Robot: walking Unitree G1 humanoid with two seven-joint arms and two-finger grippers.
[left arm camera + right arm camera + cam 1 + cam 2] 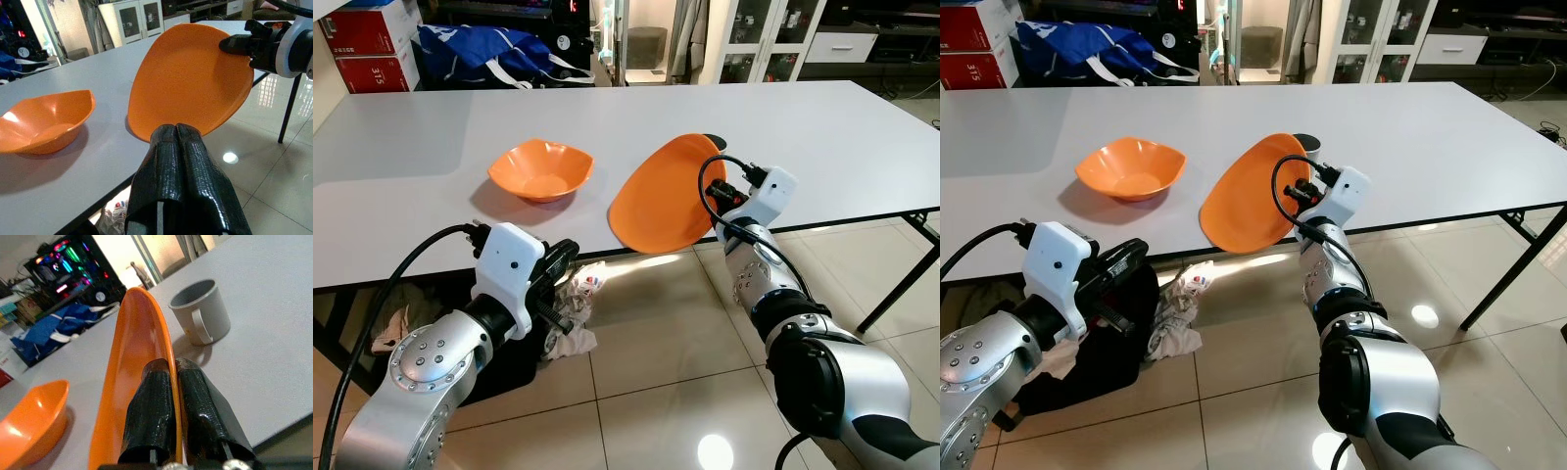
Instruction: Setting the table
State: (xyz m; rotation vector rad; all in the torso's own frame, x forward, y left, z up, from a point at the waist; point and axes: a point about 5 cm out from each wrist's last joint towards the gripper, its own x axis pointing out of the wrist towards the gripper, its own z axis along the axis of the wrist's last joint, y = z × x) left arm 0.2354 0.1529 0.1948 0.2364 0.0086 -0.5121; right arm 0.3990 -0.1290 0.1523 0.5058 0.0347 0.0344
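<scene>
Living room, long white bench, tiled floor below. Left end effector idle above the bench edge, fingers pressed together, nothing held. Bowl already set on the bench, ahead of it. Right end effector clamps the rim of the plate, which is tilted steeply with its lower edge at the bench edge, not yet laid flat. Grey mug stands just beyond that end effector. Remaining, I'd judge: plate down, release. Red box far left reads "315", upside down.

Blue bag at eleven o'clock beyond the table — red boxes beside it; crumpled cloth on glossy tiles at six.
</scene>
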